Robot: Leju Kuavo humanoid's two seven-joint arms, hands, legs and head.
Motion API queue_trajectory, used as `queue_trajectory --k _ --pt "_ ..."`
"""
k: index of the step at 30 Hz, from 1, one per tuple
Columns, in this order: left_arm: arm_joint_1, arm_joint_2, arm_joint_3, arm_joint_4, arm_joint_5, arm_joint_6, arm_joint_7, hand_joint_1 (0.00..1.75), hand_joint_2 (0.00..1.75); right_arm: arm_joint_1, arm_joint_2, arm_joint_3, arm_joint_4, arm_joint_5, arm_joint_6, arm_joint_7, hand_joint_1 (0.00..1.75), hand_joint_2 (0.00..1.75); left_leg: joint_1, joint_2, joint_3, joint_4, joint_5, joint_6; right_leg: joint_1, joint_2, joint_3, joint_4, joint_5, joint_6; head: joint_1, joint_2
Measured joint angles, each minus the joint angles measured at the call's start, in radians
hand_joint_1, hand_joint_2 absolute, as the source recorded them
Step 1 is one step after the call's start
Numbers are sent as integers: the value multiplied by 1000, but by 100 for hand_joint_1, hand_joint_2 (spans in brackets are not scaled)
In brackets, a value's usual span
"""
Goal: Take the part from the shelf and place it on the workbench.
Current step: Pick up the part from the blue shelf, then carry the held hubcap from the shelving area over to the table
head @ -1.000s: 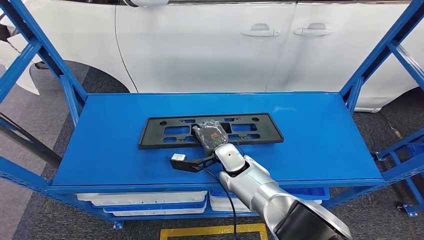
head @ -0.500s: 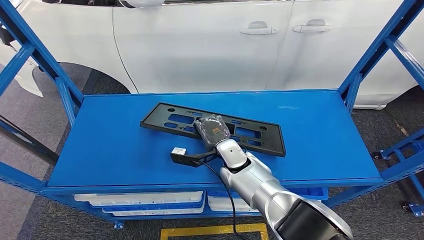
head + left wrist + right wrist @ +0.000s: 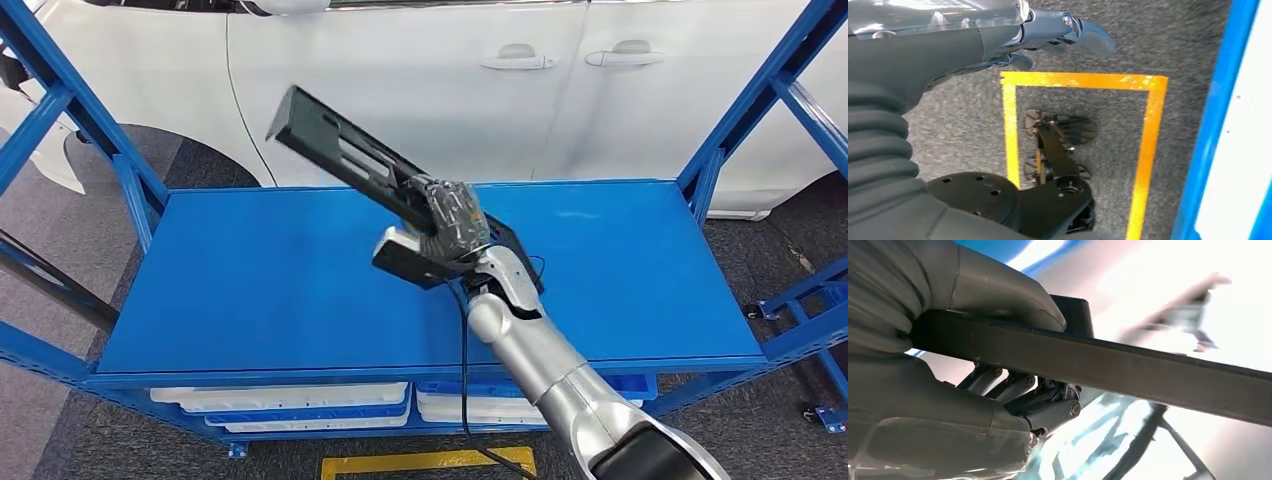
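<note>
My right hand (image 3: 452, 215) grips the black part (image 3: 340, 150) w/ thumb (image 3: 1013, 295) over its top edge and fingers (image 3: 1048, 405) curled under, tilted, raised off the blue shelf (image 3: 250, 290), far end up toward the white car (image 3: 400, 80). Shelf top around is bare blue, upright posts (image 3: 740, 130) at both sides. Left hand (image 3: 998, 30) hangs over grey floor w/ yellow tape (image 3: 1148, 150), holding nothing; spread or curled, can't tell.

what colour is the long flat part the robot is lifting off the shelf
Black, clearest in the head view: the part is held in the right hand.
</note>
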Motion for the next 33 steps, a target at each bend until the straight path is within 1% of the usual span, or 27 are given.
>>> queue_trajectory --k 2,4,6,7,10,12,18,20,22,23,24,25,26,27,28,29,30,31,32,33 --pt "1 0 12 0 8 3 -39 0 175 62 -23 -38 -162 -236 86 -74 175 175 0 -1 0 0 -1 0 0 -1 1 -1 0 0 0 0" --pt "2 0 28 0 26 4 -80 0 175 135 -41 -74 -313 -463 191 -122 175 175 0 -1 0 0 -1 0 0 -1 1 -1 0 0 0 0" --pt "3 0 47 0 44 9 -120 0 175 210 -56 -103 -446 -640 292 -163 175 175 0 -1 -1 0 -1 0 0 -1 0 -1 0 0 0 0" --pt "3 0 56 0 51 12 -140 0 175 244 -63 -116 -507 -693 332 -183 175 175 0 -1 -1 0 -1 0 0 -1 -1 -1 0 0 0 0" --pt "2 0 80 0 64 5 -202 0 175 310 -82 -143 -648 -756 415 -216 175 175 -1 -1 -2 1 -2 0 -1 0 -1 -1 0 0 0 0" --pt "0 0 90 0 62 -5 -214 0 175 334 -95 -155 -703 -780 454 -218 175 175 -1 -1 -2 2 -3 1 -3 0 -1 -2 0 1 0 0" --pt "1 1 115 0 69 -26 -159 0 175 358 -123 -185 -784 -861 602 -218 175 175 -2 -1 -4 9 -6 6 -5 0 0 -2 1 5 0 0" --pt "2 1 120 0 65 -16 -147 0 175 366 -129 -189 -809 -863 641 -225 175 175 -4 -1 -6 11 -7 10 -6 0 1 -4 2 9 0 0" --pt "3 0 124 0 60 -1 -136 0 175 374 -136 -191 -844 -855 670 -232 175 175 2 1 0 -1 -1 19 -6 0 1 0 -3 15 0 0" --pt "3 0 126 0 58 7 -129 0 175 379 -141 -192 -863 -848 683 -236 175 175 5 3 4 -9 3 24 -5 -1 -6 19 -18 18 1 0" --pt "3 -1 129 0 55 16 -122 0 175 382 -147 -191 -881 -841 694 -239 175 175 8 4 7 -16 6 27 -5 -2 -21 58 -44 21 1 0" --pt "3 -1 132 0 51 23 -115 0 175 385 -153 -191 -895 -834 704 -242 175 175 8 6 8 -18 7 29 -6 -2 -47 116 -77 23 2 0" --pt "3 -1 134 0 48 30 -107 0 175 388 -160 -190 -906 -829 711 -245 175 175 8 6 8 -18 7 30 -8 -3 -78 185 -111 25 2 0" --pt "3 -1 136 0 46 34 -100 0 175 391 -166 -190 -914 -826 717 -247 175 175 8 7 8 -18 7 29 -10 -3 -105 243 -134 27 2 0" --pt "3 -1 138 0 47 36 -94 0 175 393 -172 -189 -920 -824 721 -248 175 175 8 7 8 -17 7 28 -12 -3 -118 273 -139 29 2 0" --pt "3 -2 140 0 48 38 -86 0 175 394 -177 -188 -925 -823 724 -250 175 175 9 7 8 -15 6 27 -15 -4 -111 262 -123 31 2 0" --pt "3 -2 142 0 50 39 -77 0 175 394 -182 -187 -929 -822 728 -252 175 175 11 6 8 -12 5 24 -19 -4 -84 211 -93 33 2 0" --pt "3 -3 144 0 54 40 -69 0 175 392 -185 -184 -932 -822 732 -254 175 175 12 5 8 -7 3 19 -22 -5 -46 135 -60 33 2 0" --pt "3 -4 147 0 56 40 -61 0 175 390 -189 -181 -935 -822 736 -256 175 175 12 4 7 -2 1 13 -22 -4 -14 71 -35 31 2 0" --pt "3 -4 150 0 58 40 -53 0 175 388 -191 -178 -937 -822 738 -258 175 175 11 3 5 2 0 6 -20 -3 7 28 -21 27 2 0"
